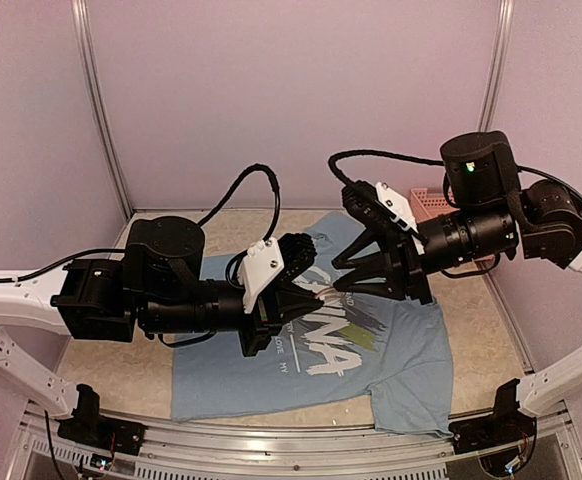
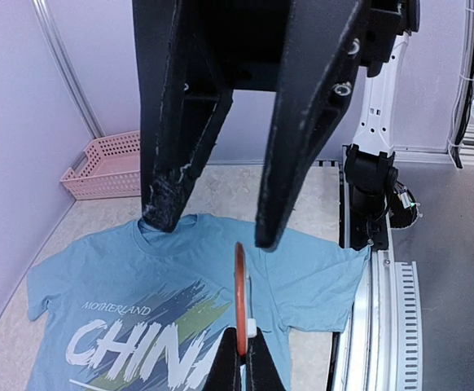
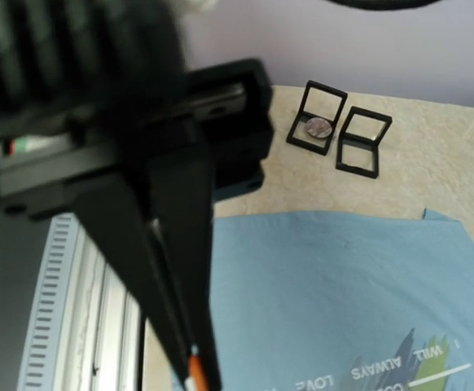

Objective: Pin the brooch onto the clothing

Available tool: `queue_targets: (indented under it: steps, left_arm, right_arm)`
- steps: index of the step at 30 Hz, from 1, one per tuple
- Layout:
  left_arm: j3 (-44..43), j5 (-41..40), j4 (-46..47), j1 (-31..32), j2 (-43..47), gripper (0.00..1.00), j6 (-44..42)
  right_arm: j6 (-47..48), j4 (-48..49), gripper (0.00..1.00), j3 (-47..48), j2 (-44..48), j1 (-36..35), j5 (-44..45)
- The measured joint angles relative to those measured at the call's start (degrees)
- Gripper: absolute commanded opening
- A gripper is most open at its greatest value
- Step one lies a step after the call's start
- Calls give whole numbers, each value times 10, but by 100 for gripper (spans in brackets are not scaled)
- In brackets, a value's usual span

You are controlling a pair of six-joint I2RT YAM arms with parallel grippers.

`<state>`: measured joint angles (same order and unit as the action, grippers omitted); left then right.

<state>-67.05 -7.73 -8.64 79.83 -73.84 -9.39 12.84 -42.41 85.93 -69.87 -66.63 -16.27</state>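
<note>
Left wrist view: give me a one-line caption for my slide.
Left gripper pinches an orange brooch edge-on above the blue CHINA T-shirt, with the right gripper open beyond it.

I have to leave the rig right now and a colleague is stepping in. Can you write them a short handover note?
Left gripper: shut on the orange ring brooch, holding it upright in the air over the T-shirt.
Right gripper: open, with a finger on either side just above the brooch. It shows no contact in the left wrist view.
T-shirt: spread on the table, print side up.
Done: the brooch is lifted and held over the chest print.
Left: the brooch is not yet on the fabric. It has to be brought down and pinned to the shirt.
</note>
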Motion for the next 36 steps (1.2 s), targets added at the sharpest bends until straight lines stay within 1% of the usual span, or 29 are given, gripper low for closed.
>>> queue_targets:
  steps: [2, 8, 12, 16, 19, 22, 23, 28, 29, 30, 31, 33, 36]
  left_arm:
    - [0, 0, 0, 0, 0, 0, 0]
    - [0, 5, 0, 0, 0, 0, -1]
    - [0, 12, 0, 0, 0, 0, -2]
    - [0, 13, 0, 0, 0, 0, -2]
    - [0, 14, 1, 0, 0, 0, -2]
    - [0, 15, 1, 0, 0, 0, -2]
    - [0, 15, 1, 0, 0, 0, -1]
    - [0, 17, 0, -2, 2, 0, -1]
    - [0, 17, 0, -2, 3, 10, -1]
    - [0, 14, 0, -2, 3, 26, -1]
    - [2, 11, 1, -2, 4, 35, -1]
    - [17, 3, 32, -2, 12, 48, -2]
    - [69, -1, 95, 0, 47, 58, -3]
  right_arm:
    - [2, -2, 31, -5, 4, 0, -4]
    - [4, -2, 19, -20, 5, 0, -9]
    - [5, -1, 15, -24, 4, 0, -9]
    - [5, 6, 18, -29, 4, 0, -8]
    - [4, 8, 16, -35, 4, 0, -8]
    - [2, 10, 7, -39, 4, 0, -9]
    - [2, 11, 0, -41, 4, 0, -11]
    - [5, 14, 0, -44, 5, -1, -20]
    - [5, 17, 0, -47, 6, -1, -19]
    - [3, 25, 0, -52, 8, -1, -19]
    - [1, 33, 0, -58, 12, -1, -19]
    - [-15, 72, 0, -83, 25, -1, -16]
    - [-51, 164, 0, -143, 53, -1, -17]
